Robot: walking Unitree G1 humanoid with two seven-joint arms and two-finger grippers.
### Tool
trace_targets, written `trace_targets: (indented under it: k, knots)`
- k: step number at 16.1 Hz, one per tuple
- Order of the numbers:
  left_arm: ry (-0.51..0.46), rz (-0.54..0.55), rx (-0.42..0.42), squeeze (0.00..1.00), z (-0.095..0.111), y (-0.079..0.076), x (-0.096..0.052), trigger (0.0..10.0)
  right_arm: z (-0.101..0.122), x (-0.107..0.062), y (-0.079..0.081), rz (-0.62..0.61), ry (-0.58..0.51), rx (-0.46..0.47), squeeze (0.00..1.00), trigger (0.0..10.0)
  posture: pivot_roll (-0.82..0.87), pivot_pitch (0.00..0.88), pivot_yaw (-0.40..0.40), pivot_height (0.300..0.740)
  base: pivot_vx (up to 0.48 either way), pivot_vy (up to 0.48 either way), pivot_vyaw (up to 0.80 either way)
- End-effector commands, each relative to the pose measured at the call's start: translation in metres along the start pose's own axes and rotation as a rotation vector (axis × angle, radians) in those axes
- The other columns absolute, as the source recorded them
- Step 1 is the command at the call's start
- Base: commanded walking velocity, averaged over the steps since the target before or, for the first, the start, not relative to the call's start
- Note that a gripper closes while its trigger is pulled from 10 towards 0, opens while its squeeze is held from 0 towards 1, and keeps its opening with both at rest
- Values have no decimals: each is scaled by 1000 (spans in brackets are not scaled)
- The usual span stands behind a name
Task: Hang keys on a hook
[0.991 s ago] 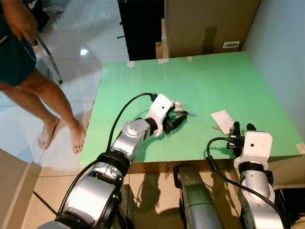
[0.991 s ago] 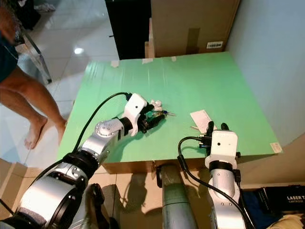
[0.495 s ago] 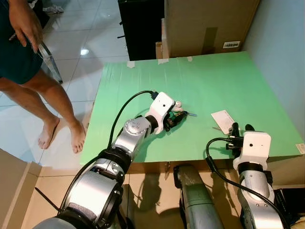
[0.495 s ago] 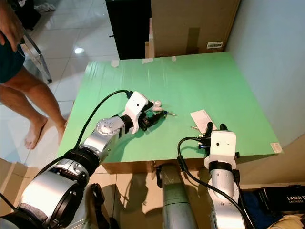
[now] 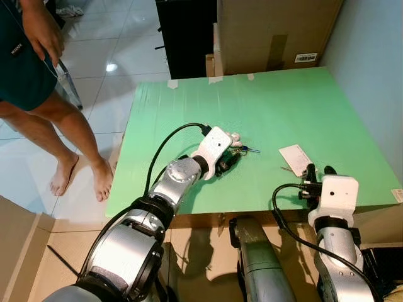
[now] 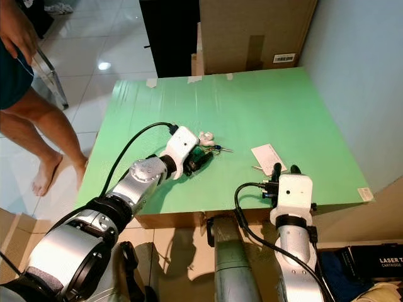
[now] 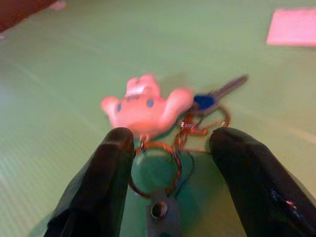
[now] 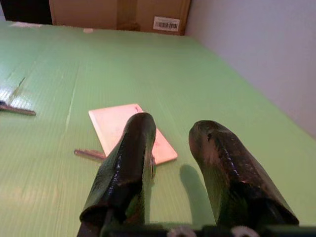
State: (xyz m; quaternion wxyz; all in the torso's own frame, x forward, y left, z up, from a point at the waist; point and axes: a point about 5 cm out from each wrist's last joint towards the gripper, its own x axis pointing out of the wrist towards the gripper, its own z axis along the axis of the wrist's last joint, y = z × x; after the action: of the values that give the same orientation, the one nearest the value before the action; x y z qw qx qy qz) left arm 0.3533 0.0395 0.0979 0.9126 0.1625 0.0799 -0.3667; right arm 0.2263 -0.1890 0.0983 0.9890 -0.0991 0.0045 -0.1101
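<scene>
The bunch of keys lies near the middle of the green table. It has a pale pink plush charm, a blue-headed key and metal rings. My left gripper rests low on the table at the keys, open, its two fingers on either side of the ring. At the table's front right my right gripper is open with nothing between its fingers. It points at a white card with a thin metal piece beside it.
A person with bare legs stands on the tiled floor to the table's left. A cardboard box and a black cabinet stand behind the table. A pale wall runs along the right side.
My left gripper has shifted slightly at the keys, which still lie on the table. The person's hand at the upper left has moved. My right arm has stayed still.
</scene>
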Motion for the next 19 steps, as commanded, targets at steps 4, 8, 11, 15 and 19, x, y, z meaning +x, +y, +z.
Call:
trace_targets:
  k: [4,8,11,15,19]
  knots:
    - [55,11,42,0,-2,-5,4,10000,2,-2,2,12,-2,0,0,10000,-362,152,92,556,0,0,0]
    - [99,-9,19,1000,-6,-10,5,10000,2,-2,2,12,4,-1,0,10000,-361,158,91,556,0,0,0]
    - [113,-19,9,1000,-8,-12,5,10000,2,-2,1,11,7,-1,0,10000,-360,161,88,556,0,0,0]
    - [137,-25,-7,1000,-13,-13,4,10000,1,-3,2,13,12,0,0,10000,-358,165,87,556,0,0,0]
    - [131,-25,1,0,-12,-15,5,0,1,-3,2,15,14,0,0,10000,-358,168,85,556,0,0,0]
